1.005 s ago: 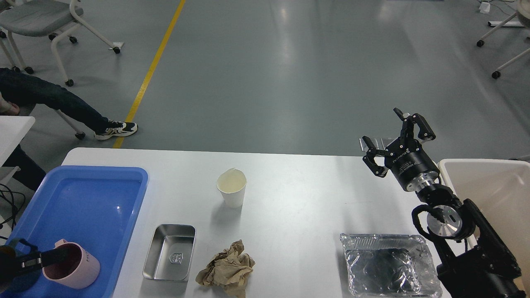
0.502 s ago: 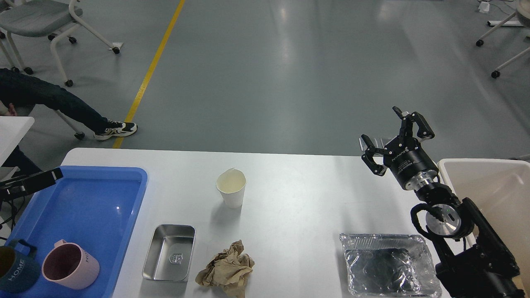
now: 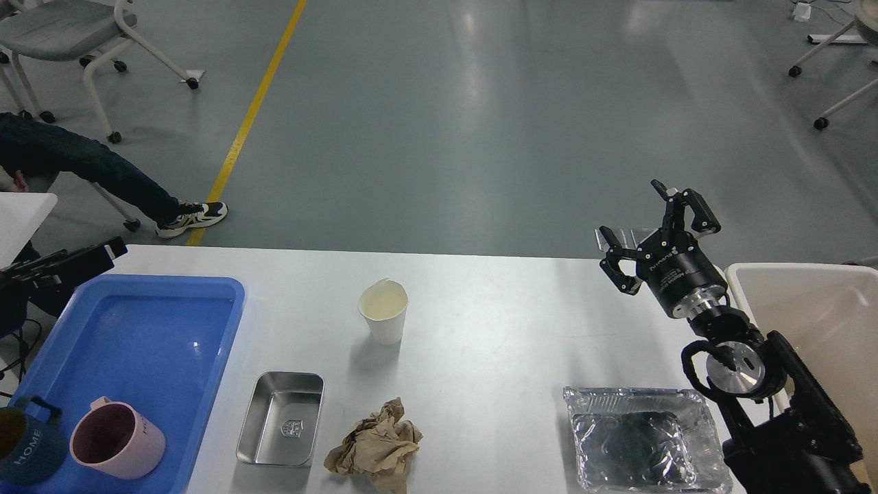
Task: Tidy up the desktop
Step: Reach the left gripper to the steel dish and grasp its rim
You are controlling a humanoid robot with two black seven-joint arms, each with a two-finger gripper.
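The white desktop holds a white paper cup, a small steel tray, a crumpled brown paper ball and a foil container. A blue tray at the left holds a pink mug and a dark blue mug marked HOME. My left gripper hovers at the tray's far left corner, seen as a dark bar. My right gripper is open and empty above the desktop's far right edge.
A white bin stands at the right, beside my right arm. A small separate white table corner and a seated person's legs are at the left. Chairs stand on the grey floor beyond.
My left gripper has risen from the pink mug in the blue tray and moved back to the tray's far left corner. The right arm has barely moved.
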